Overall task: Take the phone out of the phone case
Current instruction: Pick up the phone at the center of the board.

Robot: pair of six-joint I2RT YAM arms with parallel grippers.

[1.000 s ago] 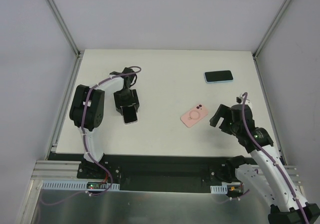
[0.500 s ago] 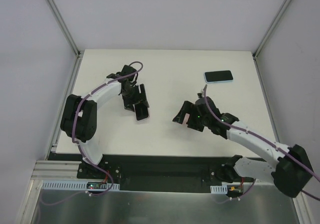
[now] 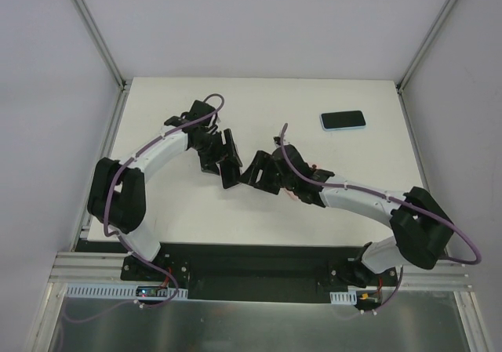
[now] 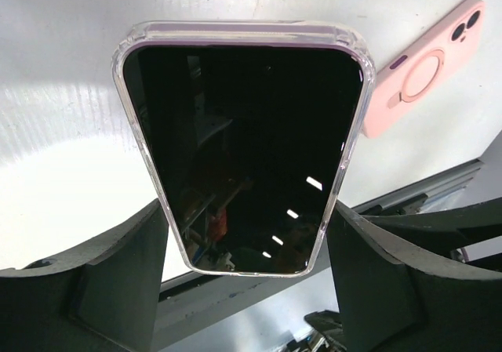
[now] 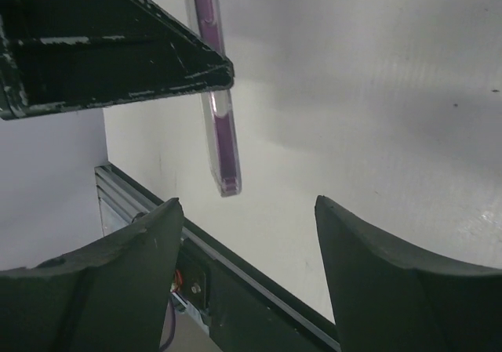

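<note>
Left arm point(image 3: 149, 152) arcs up and inward. Left gripper point(image 3: 228, 166) points down, fingers point(image 4: 110, 281) clamped on the long sides of the cased phone point(image 4: 243, 148). Right arm point(image 3: 353, 199) is stretched low toward its left. Right gripper point(image 3: 252, 173) sits just beside the left one, fingers point(image 5: 376, 273) spread apart and empty.

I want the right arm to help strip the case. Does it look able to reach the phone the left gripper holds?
Probably yes. The right gripper is open, just short of the cased phone that the left gripper holds up, with nothing between them.
</note>
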